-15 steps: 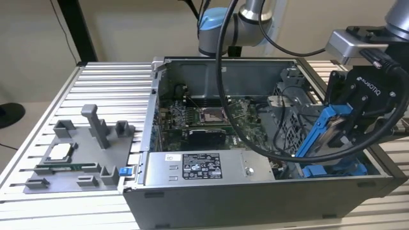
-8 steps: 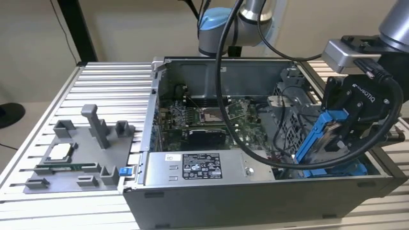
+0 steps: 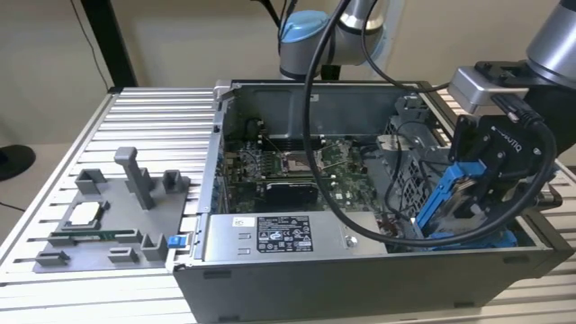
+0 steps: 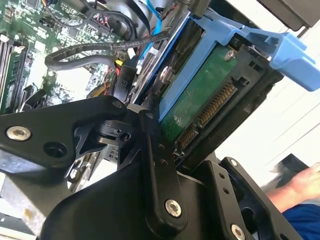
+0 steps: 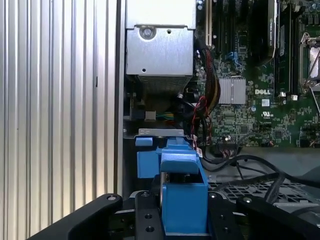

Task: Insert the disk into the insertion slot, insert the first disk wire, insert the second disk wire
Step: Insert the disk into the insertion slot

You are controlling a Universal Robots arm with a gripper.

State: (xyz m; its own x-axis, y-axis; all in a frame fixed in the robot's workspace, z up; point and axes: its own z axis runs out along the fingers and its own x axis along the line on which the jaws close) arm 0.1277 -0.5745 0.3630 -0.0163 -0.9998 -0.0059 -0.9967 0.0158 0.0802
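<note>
Blue-framed disk (image 4: 200, 100) held on edge in my gripper (image 5: 182, 220), closed on its sides, over the insertion slot (image 3: 468, 239) at the near corner of the case (image 3: 360, 283), exterior view's right; first step in hand; I judge seating needs it square to the slot

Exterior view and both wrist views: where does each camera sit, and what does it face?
Exterior view: off the arm, above the table, looking down into the open computer case; arm and gripper show.
First wrist view: behind the gripper, facing the power supply box and motherboard.
Second wrist view: beside the gripper, close on the disk, green underside.
Shared: all show the gripper shut on the disk.
</note>
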